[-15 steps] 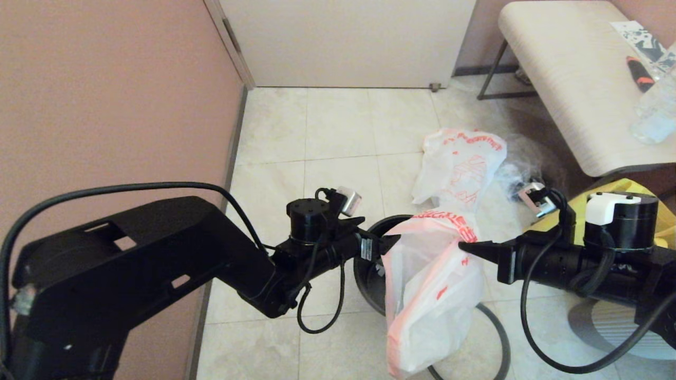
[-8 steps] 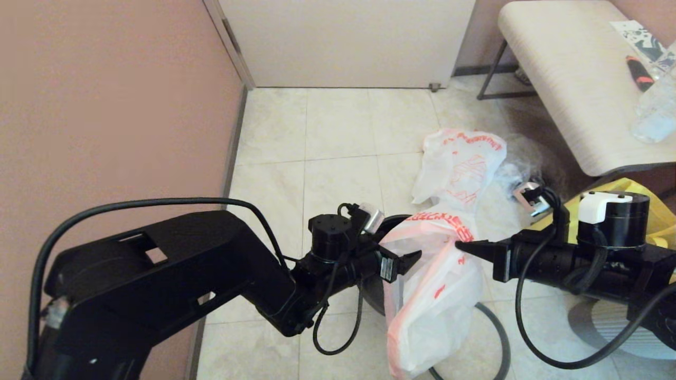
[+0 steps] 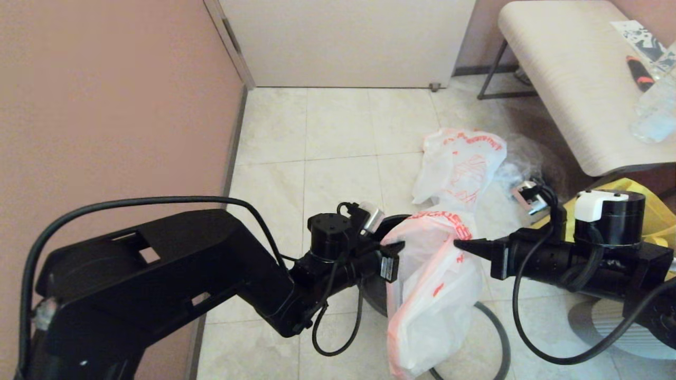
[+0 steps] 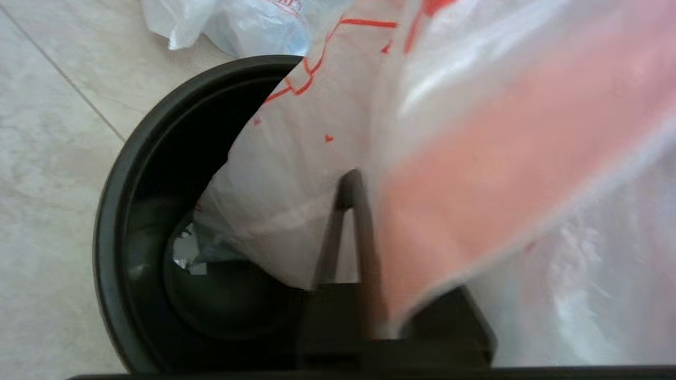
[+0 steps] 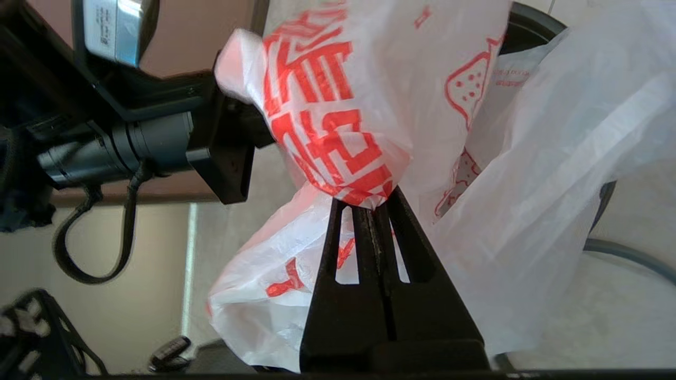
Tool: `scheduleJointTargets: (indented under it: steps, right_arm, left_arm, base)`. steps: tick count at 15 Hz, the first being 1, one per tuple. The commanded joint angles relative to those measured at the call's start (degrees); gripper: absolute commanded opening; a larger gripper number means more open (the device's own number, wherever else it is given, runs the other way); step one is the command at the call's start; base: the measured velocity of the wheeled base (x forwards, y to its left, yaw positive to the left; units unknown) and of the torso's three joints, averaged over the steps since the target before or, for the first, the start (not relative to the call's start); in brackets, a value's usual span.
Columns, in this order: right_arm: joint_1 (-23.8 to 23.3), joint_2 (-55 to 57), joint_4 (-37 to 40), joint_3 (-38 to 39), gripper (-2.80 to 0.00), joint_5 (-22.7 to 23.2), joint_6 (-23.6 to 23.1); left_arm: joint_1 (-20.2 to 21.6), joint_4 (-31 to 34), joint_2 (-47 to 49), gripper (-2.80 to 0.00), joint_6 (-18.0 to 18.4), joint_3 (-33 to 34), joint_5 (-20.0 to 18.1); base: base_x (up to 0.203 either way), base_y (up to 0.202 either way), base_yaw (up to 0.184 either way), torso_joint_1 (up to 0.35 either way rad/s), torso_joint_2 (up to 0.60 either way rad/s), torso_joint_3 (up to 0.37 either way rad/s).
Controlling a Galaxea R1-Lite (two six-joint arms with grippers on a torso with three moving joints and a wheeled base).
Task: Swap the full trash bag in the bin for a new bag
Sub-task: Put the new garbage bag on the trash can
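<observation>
Both grippers are clamped on the new bag: the left gripper pinches its near edge and the right gripper its printed top, so the limp sheet hangs between them over the bin, hiding most of the black bucket. The bin's grey hoop lies on the pale tiled floor beside it, partly cut off, while the full trash bag sits beyond, near a light bench. A yellow tote is largely hidden behind the right arm; the bin's contents are hard to make out.
</observation>
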Motion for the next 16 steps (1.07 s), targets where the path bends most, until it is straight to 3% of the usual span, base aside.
scheduleJointTargets:
  steps: [1, 3, 4, 5, 10, 11, 13, 16]
  right_arm:
    - [-0.02, 0.03, -0.39, -1.12, -2.8, 0.16, 2.58]
    - [-0.27, -0.01, -0.52, -3.43, -2.8, 0.15, 10.48]
    - [-0.27, -0.05, -0.63, -4.39, -2.8, 0.15, 15.09]
    - [-0.04, 0.42, -0.71, -4.89, -2.8, 0.09, 16.39]
    - [2.64, 4.65, -0.53, -5.21, -2.8, -0.47, 16.24]
    - [3.2, 5.87, -0.5, -6.71, -2.8, -0.99, 16.18]
    - [3.95, 9.29, 0.21, -11.6, -2.8, -2.96, 16.07]
    - [4.15, 15.18, 5.56, -20.87, -2.8, -7.45, 14.1]
  left_arm:
    - [0.72, 1.14, -0.71, -2.8, -0.9, 0.5, 0.08]
    - [0.51, 1.72, -2.84, -2.8, -6.04, 1.57, 0.36]
    - [0.45, 1.95, -4.32, -2.8, -7.13, 2.97, 0.38]
    - [0.49, 2.0, -5.8, -2.8, -7.48, 5.39, 0.35]
    - [1.68, 3.39, -11.72, -2.8, -7.95, 17.05, 0.1]
    - [2.19, 3.36, -12.61, -2.8, -9.9, 18.14, 0.06]
    - [3.85, 3.42, -12.68, -2.8, -13.43, 18.39, -0.49]
    - [6.81, 3.26, -8.65, -2.8, -14.0, 16.02, -3.51]
  base:
    - [0.0, 0.0, 0.0, 0.0, 0.0, 0.0]
    - [0.0, 0.0, 0.0, 0.0, 0.0, 0.0]
    - [0.0, 0.0, 0.0, 0.0, 0.0, 0.0]
    - [0.0, 0.0, 0.0, 0.0, 0.0, 0.0]
    - [0.0, 0.0, 0.0, 0.0, 0.0, 0.0]
    - [0.0, 0.0, 0.0, 0.0, 0.0, 0.0]
    - [0.0, 0.0, 0.0, 0.0, 0.0, 0.0]
    - [0.0, 0.0, 0.0, 0.0, 0.0, 0.0]
